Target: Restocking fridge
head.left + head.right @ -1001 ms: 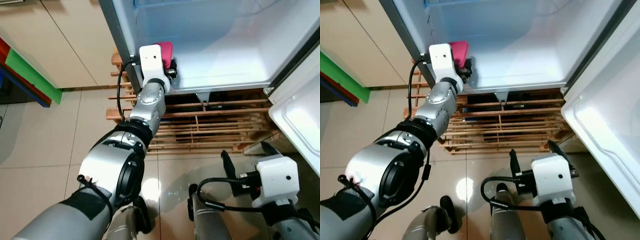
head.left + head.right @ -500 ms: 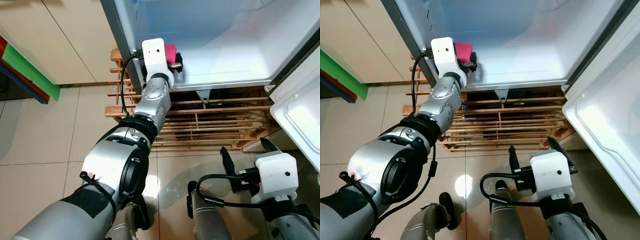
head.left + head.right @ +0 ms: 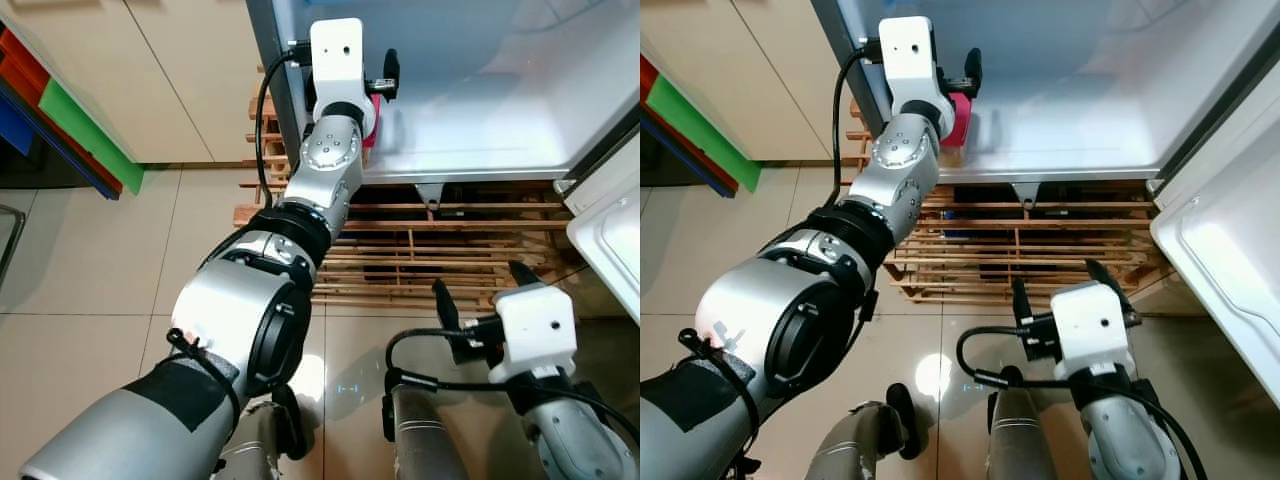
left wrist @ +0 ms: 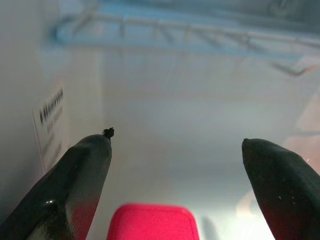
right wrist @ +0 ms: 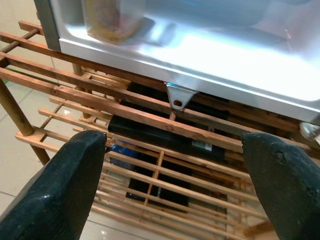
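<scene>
We saw the head views bright and evenly lit, sharp across the frame. The fridge [image 3: 500,90] interior glowed a cool blue-white, washed pale toward the front. On the glossy floor tiles [image 3: 90,290] a small white glare spot [image 3: 933,372] lay between the robot's legs, with soft grey shadows spreading around it. Straight lines bowed slightly near the edges, as with a wide lens. In the left wrist view everything was hazy and low in contrast; the black fingers [image 4: 75,175] close to the lens were soft. The right wrist view was clearer, with a bright sheen along the fridge's lower lip [image 5: 210,70], though its near fingers [image 5: 65,190] were blurred.
</scene>
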Motion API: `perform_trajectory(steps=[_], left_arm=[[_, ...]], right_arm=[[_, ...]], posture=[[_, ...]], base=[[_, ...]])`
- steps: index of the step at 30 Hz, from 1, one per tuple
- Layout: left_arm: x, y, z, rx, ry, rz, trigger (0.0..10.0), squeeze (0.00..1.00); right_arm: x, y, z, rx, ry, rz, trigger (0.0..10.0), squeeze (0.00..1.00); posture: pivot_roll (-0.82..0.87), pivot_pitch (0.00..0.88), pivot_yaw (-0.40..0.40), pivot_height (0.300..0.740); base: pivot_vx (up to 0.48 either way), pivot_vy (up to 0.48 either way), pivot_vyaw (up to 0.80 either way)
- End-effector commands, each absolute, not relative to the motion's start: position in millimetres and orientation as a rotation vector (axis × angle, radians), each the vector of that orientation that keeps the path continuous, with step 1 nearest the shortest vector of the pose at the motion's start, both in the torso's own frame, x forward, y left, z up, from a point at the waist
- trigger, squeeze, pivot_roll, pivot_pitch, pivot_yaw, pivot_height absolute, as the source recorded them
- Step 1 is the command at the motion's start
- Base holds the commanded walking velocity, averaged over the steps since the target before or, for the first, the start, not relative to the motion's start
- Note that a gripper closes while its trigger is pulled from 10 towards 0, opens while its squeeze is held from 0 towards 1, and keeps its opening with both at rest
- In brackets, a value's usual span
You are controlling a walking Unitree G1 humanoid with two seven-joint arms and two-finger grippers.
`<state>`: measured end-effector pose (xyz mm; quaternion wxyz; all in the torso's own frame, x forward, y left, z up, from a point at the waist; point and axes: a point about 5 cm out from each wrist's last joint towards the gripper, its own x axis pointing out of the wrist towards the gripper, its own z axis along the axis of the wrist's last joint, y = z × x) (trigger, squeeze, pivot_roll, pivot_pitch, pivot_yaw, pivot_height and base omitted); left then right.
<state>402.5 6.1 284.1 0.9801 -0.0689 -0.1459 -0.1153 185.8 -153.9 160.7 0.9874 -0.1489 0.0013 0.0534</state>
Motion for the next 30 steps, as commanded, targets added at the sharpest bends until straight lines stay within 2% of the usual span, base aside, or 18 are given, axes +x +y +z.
perform_trajectory(steps=[1,5,8,9,10,15,18,19,20,21,24,26,28,30], left_arm=[[400.9,3.6,300.8,-0.125,-0.36,-0.252,10.0,0.0],[386.6,-24.3,306.0,-0.119,-0.425,-0.467,10.0,0.0],[380.8,-32.8,299.5,-0.104,-0.43,-0.547,10.0,0.0],[376.3,-37.7,294.0,-0.101,-0.432,-0.603,10.0,0.0],[364.6,-41.2,277.0,-0.106,-0.437,-0.718,10.0,0.0],[345.0,-30.2,258.8,-0.145,-0.438,-0.844,10.0,0.0],[338.4,-12.7,251.4,-0.146,-0.445,-0.83,10.0,0.0],[334.6,0.2,246.3,-0.149,-0.439,-0.798,10.0,0.0],[334.6,0.2,246.3,-0.149,-0.439,-0.798,10.0,0.0],[326.9,20.1,237.9,-0.155,-0.419,-0.754,10.0,0.0],[327.3,53.1,221.3,-0.109,-0.39,-0.627,10.0,0.0],[328.4,59.2,217.2,-0.091,-0.382,-0.6,10.0,0.0],[328.5,95.7,192.2,-0.031,-0.319,-0.438,10.0,0.0],[314.1,149.2,148.5,-0.024,-0.146,-0.215,10.0,0.0]], right_arm=[[184.4,-153.9,158.0,-0.284,0.01,0.114,10.0,0.0],[198.7,-154.5,159.8,-0.267,-0.029,0.108,10.0,0.0],[205.3,-156.9,159.0,-0.249,-0.033,0.097,10.0,0.0],[207.6,-158.3,158.8,-0.234,-0.036,0.086,10.0,0.0],[217.4,-162.8,156.6,-0.187,-0.037,0.053,10.0,0.0],[233.9,-167.8,151.6,-0.132,-0.04,0.011,10.0,0.0],[243.9,-167.8,148.5,-0.12,-0.046,0.015,10.0,0.0],[247.7,-166.7,147.9,-0.115,-0.051,0.02,10.0,0.0],[247.7,-166.7,147.9,-0.115,-0.051,0.02,10.0,0.0],[253.8,-165.4,146.5,-0.105,-0.059,0.027,10.0,0.0],[261.8,-163.9,143.3,-0.107,-0.059,0.039,10.0,0.0],[263.5,-163.8,142.2,-0.114,-0.058,0.043,10.0,0.0],[265.2,-167.1,137.0,-0.162,-0.048,0.035,10.0,0.0],[259.3,-179.8,130.1,-0.204,-0.029,-0.001,10.0,0.0]], posture=[[-0.37,0.212,0.125,0.74],[-0.34,0.167,0.128,0.74],[-0.31,0.138,0.129,0.74],[-0.31,0.138,0.129,0.74],[-0.27,0.099,0.132,0.74],[-0.22,0.058,0.133,0.74],[-0.19,0.021,0.131,0.74],[-0.17,0.006,0.128,0.74],[-0.17,0.006,0.128,0.74],[-0.15,0.0,0.117,0.74],[-0.13,0.0,0.108,0.74],[-0.13,0.0,0.106,0.74],[-0.14,0.0,0.108,0.74],[-0.14,0.0,0.102,0.74]], base=[[0.0,0.0,0.0],[0.0,0.0,0.0],[0.0,0.0,0.0],[0.0,0.0,0.0],[0.0,0.0,0.0],[0.0,0.0,0.0],[0.0,0.0,0.0],[0.0,0.0,0.0],[0.0,0.0,0.0],[0.0,0.0,0.0],[0.0,0.0,0.0],[0.0,0.0,0.0],[0.0,0.0,0.0],[0.0,0.0,0.0]])
